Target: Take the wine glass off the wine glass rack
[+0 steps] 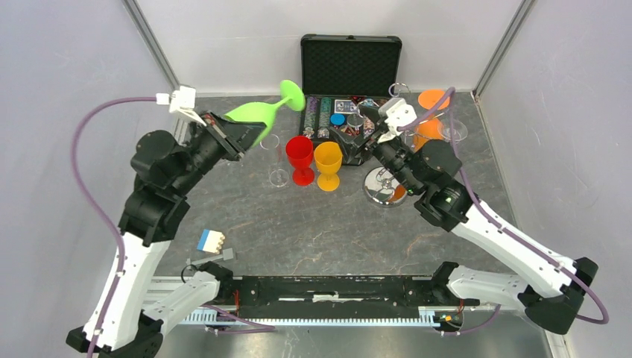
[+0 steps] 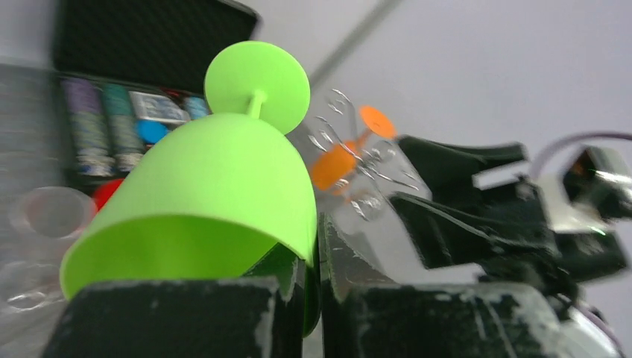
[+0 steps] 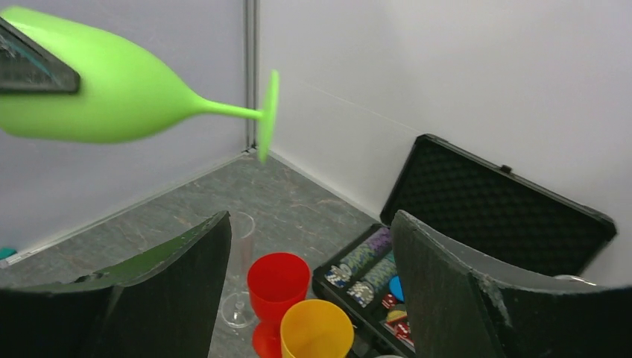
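My left arm is folded up at the left of the top view, elbow high and forearm reaching toward the upper middle of the frame. Its left pincer (image 1: 237,136) is clamped on the rim of the green glass (image 1: 255,113). The glass is in the air and lies nearly on its side, with its stem and foot pointing to the upper right, toward the case (image 1: 350,66). It touches neither the worktop (image 1: 298,224) nor the rack (image 1: 381,185), which stands well apart at right of centre.

My right arm stretches from the lower right corner up toward the centre, its wrist crossing over the rack's disc base. The right pincer (image 3: 311,224) is spread wide with nothing between its fingers. An orange glass (image 1: 427,131) hangs on the rack behind that wrist. The red glass (image 1: 299,158) and yellow glass (image 1: 328,164) stand upright mid-frame, just beside each other.
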`<action>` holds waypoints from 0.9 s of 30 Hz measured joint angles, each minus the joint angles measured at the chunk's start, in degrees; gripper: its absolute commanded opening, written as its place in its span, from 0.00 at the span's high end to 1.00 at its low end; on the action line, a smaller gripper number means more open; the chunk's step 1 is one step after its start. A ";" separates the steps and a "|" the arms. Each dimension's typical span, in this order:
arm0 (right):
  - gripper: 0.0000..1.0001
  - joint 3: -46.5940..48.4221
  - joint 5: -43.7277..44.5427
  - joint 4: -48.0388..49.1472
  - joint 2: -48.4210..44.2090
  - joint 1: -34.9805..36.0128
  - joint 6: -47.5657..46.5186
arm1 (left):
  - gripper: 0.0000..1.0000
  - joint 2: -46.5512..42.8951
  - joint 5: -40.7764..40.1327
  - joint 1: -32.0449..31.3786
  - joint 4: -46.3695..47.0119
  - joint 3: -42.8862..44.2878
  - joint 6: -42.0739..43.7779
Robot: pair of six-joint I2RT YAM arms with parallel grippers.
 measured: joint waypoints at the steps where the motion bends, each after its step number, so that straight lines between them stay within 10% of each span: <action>1: 0.17 0.20 0.26 -0.35 -0.26 0.00 -0.26 | 0.98 0.63 -2.21 0.00 -2.64 2.25 2.08; 14: 0.15 9.11 33.38 -15.98 -6.08 0.00 -13.46 | 0.98 25.05 -36.30 0.90 -35.58 15.54 22.73; 27: 0.14 13.11 56.48 -28.96 -5.07 -0.02 -16.13 | 0.98 34.80 -32.57 1.09 -41.79 10.29 27.54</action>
